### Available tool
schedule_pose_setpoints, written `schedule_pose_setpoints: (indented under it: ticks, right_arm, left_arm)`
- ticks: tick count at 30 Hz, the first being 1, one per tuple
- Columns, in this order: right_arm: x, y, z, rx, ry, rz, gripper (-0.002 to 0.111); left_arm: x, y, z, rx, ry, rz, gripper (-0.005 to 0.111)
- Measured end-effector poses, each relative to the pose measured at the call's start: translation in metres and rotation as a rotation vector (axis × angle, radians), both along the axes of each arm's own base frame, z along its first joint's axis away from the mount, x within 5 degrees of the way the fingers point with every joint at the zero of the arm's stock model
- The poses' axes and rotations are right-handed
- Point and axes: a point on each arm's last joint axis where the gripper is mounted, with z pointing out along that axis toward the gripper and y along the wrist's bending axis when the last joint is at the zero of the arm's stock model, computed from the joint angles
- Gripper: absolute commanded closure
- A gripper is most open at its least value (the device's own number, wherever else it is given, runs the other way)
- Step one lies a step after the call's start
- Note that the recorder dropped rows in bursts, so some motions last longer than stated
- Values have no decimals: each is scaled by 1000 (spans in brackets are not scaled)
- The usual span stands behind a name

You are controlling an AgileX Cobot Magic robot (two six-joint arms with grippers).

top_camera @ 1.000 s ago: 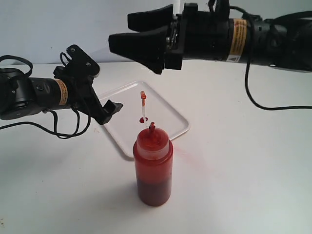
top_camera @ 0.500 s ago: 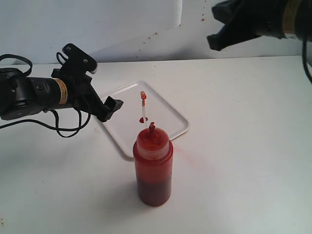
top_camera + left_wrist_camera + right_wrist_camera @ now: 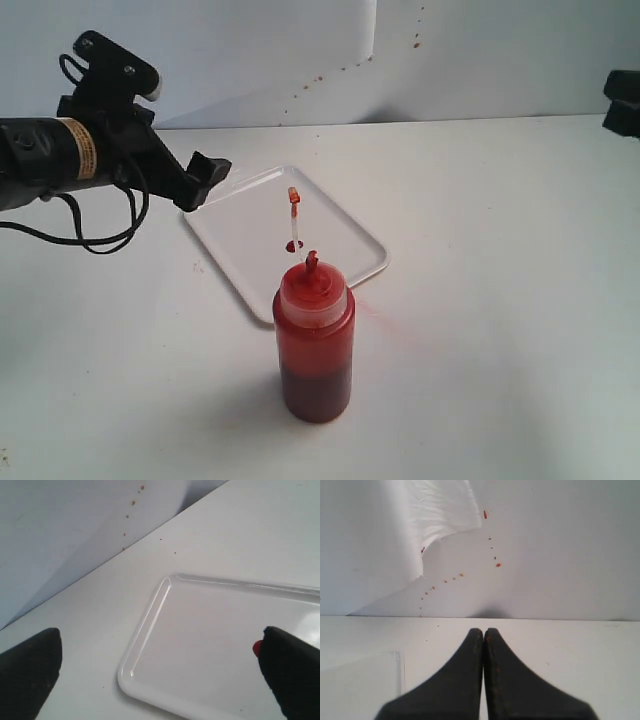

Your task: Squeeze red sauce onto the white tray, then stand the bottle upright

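The bottle [image 3: 313, 350] stands upright on the table in front of the white tray [image 3: 240, 230], tinted red, with darker sauce in its lower part; its small cap [image 3: 294, 197] sticks up on a thin strap. A blob of red sauce [image 3: 293, 245] lies on the tray, also seen as a red sauce spot [image 3: 256, 648] beside one finger. My left gripper [image 3: 205, 172] hovers above the tray's far left corner, open and empty, its gripper [image 3: 160, 677] jaws wide over the tray [image 3: 200, 640]. My right gripper [image 3: 483, 632] is shut on nothing; only a dark piece of the right arm [image 3: 622, 105] shows at the right edge.
A white wall [image 3: 250, 50] with small red splatter marks stands behind the table. A faint red smear [image 3: 375, 312] marks the table right of the bottle. The left arm's cable [image 3: 95, 240] hangs in a loop below it.
The right arm has pulled away to the right, almost out of the exterior view. The left gripper has risen and drawn back to the left. Bottle and tray are unmoved.
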Motion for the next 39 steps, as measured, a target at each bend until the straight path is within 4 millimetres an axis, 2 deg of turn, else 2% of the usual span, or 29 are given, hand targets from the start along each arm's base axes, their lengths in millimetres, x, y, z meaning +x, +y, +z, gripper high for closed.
schedule_pose_setpoints:
  ticks: [3,8,11,12,13,14,17,18,25,34,39]
  right_arm:
    - [-8,0,-13,-8,-3,-17,108]
    - [-14,-10,-24,-53,-11,-145,108]
    - [-14,-18,-27,-40,13,-236,108]
    - [-14,-20,-28,-25,18,-263,108]
    - [-14,-22,-28,-15,18,-279,108]
    - [-14,-23,-27,-6,16,-293,108]
    - [-14,-25,-27,3,16,-310,108]
    - [-14,-25,-27,4,16,-311,108]
    - [-14,-25,-27,7,16,-314,108]
    - [-14,-25,-27,9,17,-317,108]
    - [-14,-25,-27,9,17,-317,108]
  left_arm:
    - [-3,2,8,-21,-12,19,2]
    - [-12,5,26,-77,-35,54,3]
    - [-19,7,37,-121,-52,76,12]
    - [-22,8,41,-133,-60,81,19]
    - [-24,9,44,-142,-67,84,30]
    - [-27,10,48,-153,-76,88,46]
    - [-35,12,57,-176,-101,91,108]
    - [-39,12,59,-187,-109,86,105]
    - [-80,14,79,-323,-209,0,105]
    - [-165,32,121,-516,-423,-83,105]
    - [-207,44,147,-568,-585,-120,105]
